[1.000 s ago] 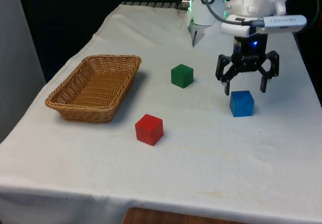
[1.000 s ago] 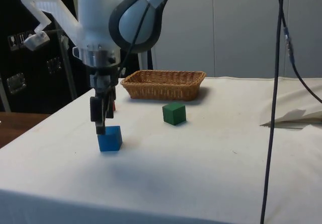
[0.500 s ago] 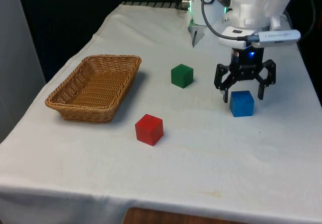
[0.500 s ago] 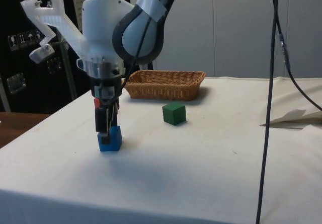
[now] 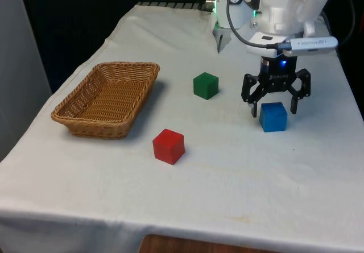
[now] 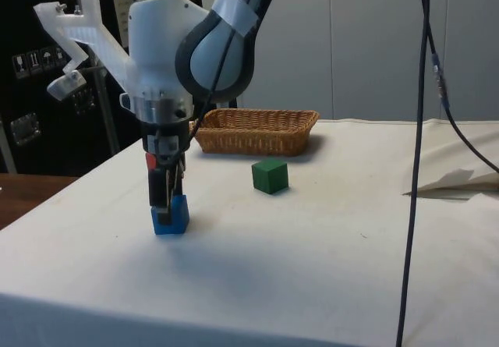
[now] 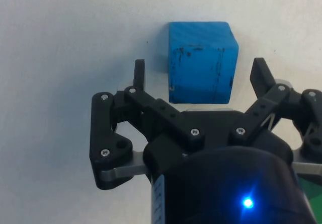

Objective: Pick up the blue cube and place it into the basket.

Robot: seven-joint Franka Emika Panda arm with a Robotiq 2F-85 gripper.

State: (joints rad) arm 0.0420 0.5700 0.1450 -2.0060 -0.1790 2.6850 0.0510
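Gripper [image 5: 274, 108] fingers spread open, straddling the blue cube [image 5: 273, 117] at right; wicker basket [image 5: 108, 98] at left holds nothing.

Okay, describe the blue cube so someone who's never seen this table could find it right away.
Start at the wicker basket on the white cloth. Go past the red cube and green cube to the blue cube. It alone sits between the open black fingers.
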